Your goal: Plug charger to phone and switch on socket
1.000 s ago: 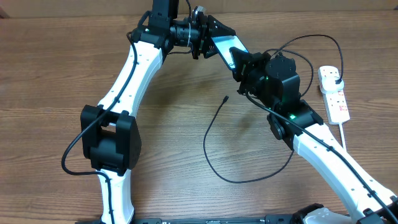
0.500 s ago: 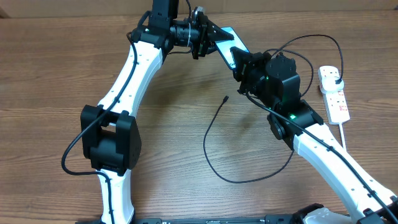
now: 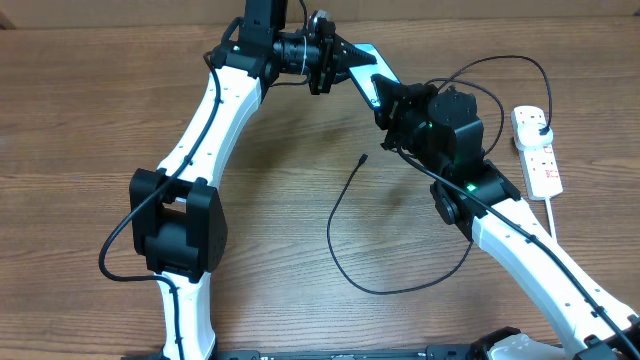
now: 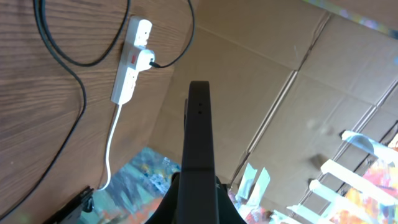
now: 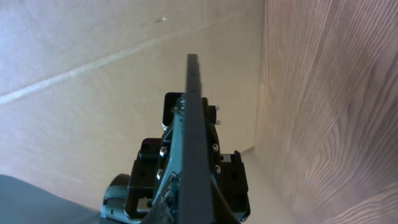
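Observation:
The phone (image 3: 366,68), its blue screen lit, hangs in the air at the back of the table between both grippers. My left gripper (image 3: 350,62) is shut on its far end and my right gripper (image 3: 386,100) is shut on its near end. In the left wrist view the phone (image 4: 199,137) shows edge-on as a dark slab rising from the left gripper (image 4: 199,198). The right wrist view shows the phone (image 5: 192,106) as a thin edge in the right gripper (image 5: 194,208). The charger (image 3: 336,240) lies looped on the table, its free tip (image 3: 361,157) below the phone. Its plug sits in the socket (image 3: 540,160) at the right.
The socket's thick white cord (image 3: 552,215) runs toward the front right beside my right arm. Cardboard walls (image 4: 261,81) stand behind the table. In the left wrist view the socket (image 4: 129,65) and black cable (image 4: 74,59) lie on the wood.
My left gripper has closed onto the far end of the phone. The right gripper has kept its hold, and the cable and socket have not moved.

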